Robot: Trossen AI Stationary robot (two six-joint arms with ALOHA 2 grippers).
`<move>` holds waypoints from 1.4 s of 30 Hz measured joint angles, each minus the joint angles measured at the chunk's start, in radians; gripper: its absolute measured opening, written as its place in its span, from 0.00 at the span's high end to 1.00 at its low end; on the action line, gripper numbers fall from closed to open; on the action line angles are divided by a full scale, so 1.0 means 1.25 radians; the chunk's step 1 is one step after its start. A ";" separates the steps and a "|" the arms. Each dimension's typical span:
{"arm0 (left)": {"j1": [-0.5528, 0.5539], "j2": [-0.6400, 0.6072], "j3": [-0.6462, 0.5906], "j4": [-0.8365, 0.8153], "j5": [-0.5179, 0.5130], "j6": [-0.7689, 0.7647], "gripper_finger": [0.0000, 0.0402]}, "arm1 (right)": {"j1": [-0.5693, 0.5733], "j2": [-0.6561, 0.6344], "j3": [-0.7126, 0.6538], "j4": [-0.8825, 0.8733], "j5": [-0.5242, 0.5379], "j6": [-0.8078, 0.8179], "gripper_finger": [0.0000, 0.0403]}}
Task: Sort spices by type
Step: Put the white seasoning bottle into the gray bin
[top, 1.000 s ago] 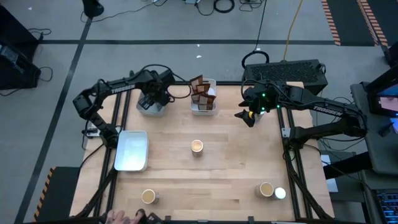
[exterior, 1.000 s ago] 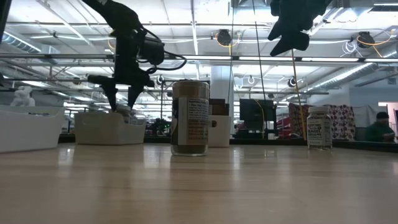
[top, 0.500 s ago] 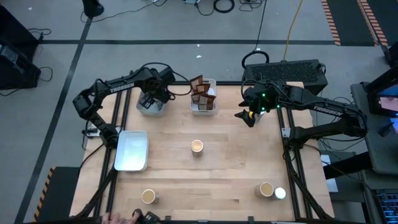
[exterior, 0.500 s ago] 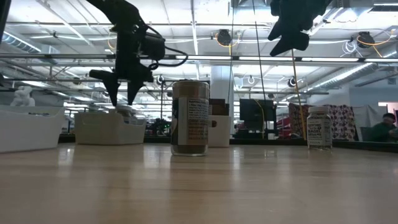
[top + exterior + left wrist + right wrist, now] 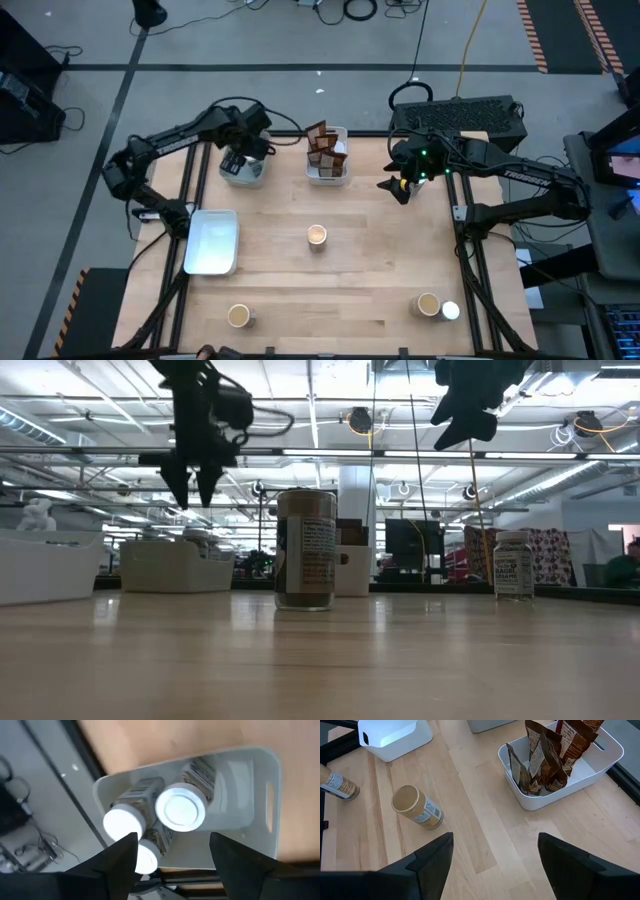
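The left pincer (image 5: 193, 488) hangs wide and empty above the far-left bin (image 5: 243, 173) holding white-topped jars (image 5: 180, 810) — kinds grouped together. The right pincer (image 5: 392, 187), wide and empty, waits far right; tan-topped jars (image 5: 317, 235) stand unsorted on the tabletop (image 5: 370, 270).

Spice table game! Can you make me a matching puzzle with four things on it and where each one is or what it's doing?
Things:
1. brown packets
2. white-topped jars
3. tan-topped jar
4. left gripper

Places or states:
A. standing alone in the middle of the table
B. standing upright in the tray at the back middle
C. hanging open above a tray, holding nothing
D. standing together in the tray at the back left

Right pairs: 1-B, 2-D, 3-A, 4-C
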 joint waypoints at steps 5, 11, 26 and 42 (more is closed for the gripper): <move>-0.003 -0.074 0.000 0.031 0.065 -0.164 0.37 | 0.000 0.000 0.000 0.000 0.000 0.000 0.32; -0.030 -0.114 0.002 0.075 0.220 -0.541 0.37 | 0.000 0.000 0.000 0.000 0.000 -0.009 0.32; 0.057 0.017 0.001 0.008 0.142 -1.285 0.37 | 0.000 0.000 0.000 0.045 0.000 -0.037 0.32; 0.069 0.103 0.000 0.027 0.083 -1.344 0.37 | 0.000 0.000 0.000 0.042 0.000 -0.077 0.32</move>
